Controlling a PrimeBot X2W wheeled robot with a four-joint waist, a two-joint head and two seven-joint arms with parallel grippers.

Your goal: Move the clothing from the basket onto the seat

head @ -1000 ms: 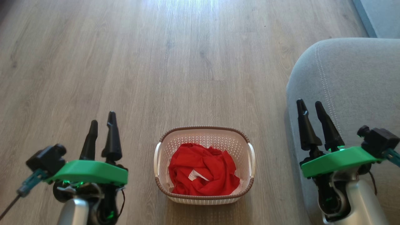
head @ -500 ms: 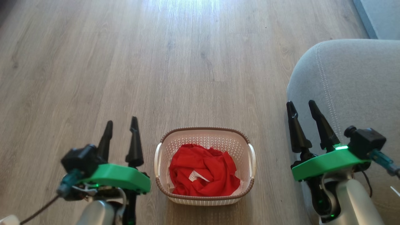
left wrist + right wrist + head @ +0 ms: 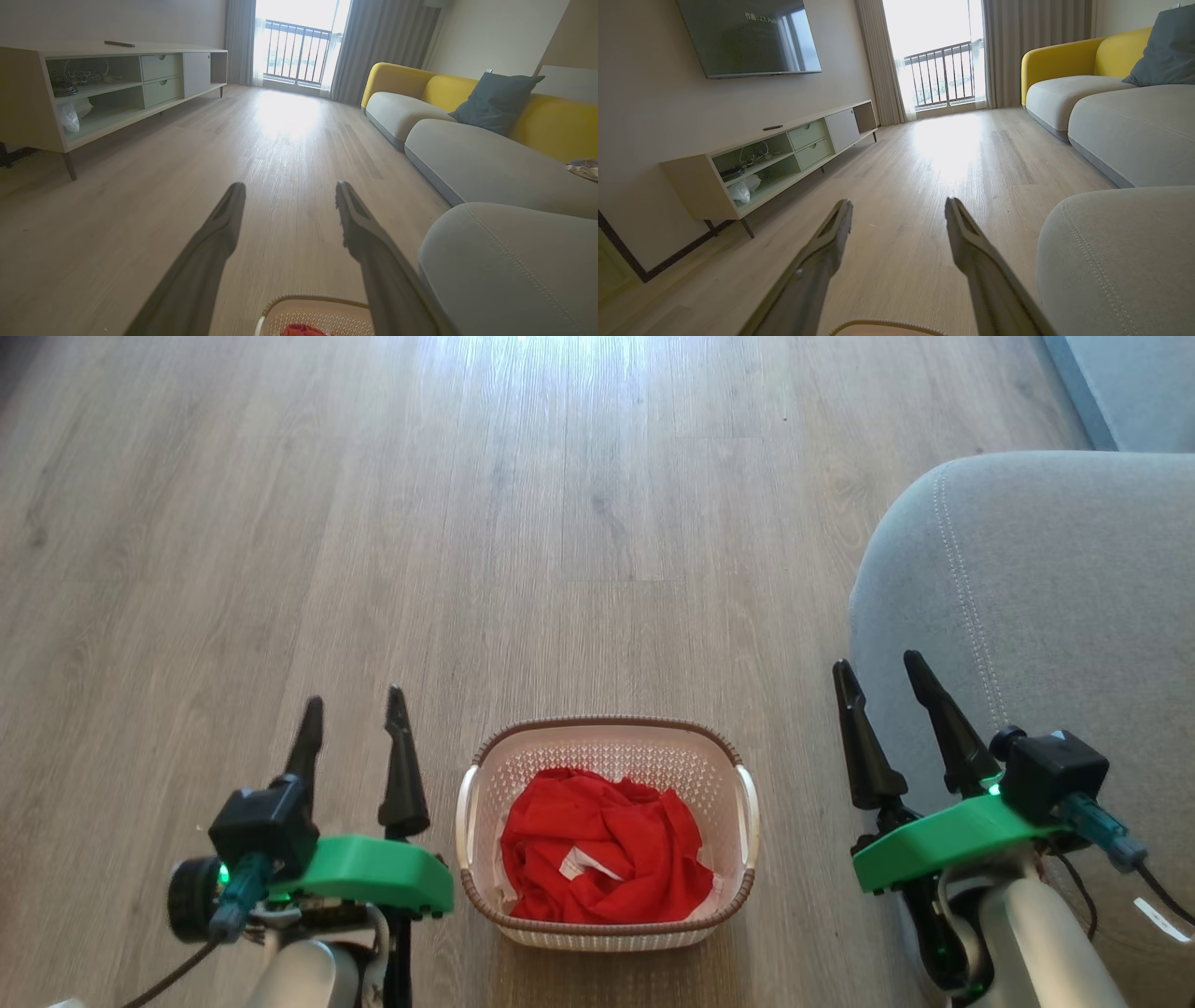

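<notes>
**Clothing** (image 3: 605,845): red garment bundle with a white label (image 3: 581,864) showing, crumpled on the floor of the basket. Position and folds match the views of a second ago; nothing is lifted yet.

**Basket** (image 3: 607,721): cream perforated laundry basket with a brown rim, standing on the wooden floor (image 3: 560,523) directly before the robot. It has not moved.

**Left gripper** (image 3: 355,698): at 9 o'clock from the basket, fingers spread apart and empty, pointing toward 12 o'clock. Change: over the last second it has drifted inward from well left of the basket to just beside its left handle.

**Right gripper** (image 3: 878,661): at 3 o'clock from the basket, fingers likewise spread and holding nothing. Change: it has also come inward, its fingertips now over the near edge of the seat rather than further onto it.

**Seat** (image 3: 1055,597): grey upholstered cushion with a pale stitched seam, at 2 to 3 o'clock from the basket, near it but not touching. The part in view is bare.

**Reading of the change**: both arms are closing in on the basket from either side, ready-open, which suggests the approach stage of the first pick. The transfer itself is not begun; all the clothing is in the basket. The next move probably calls for one gripper to swing over the rim and descend into the fabric.
</notes>
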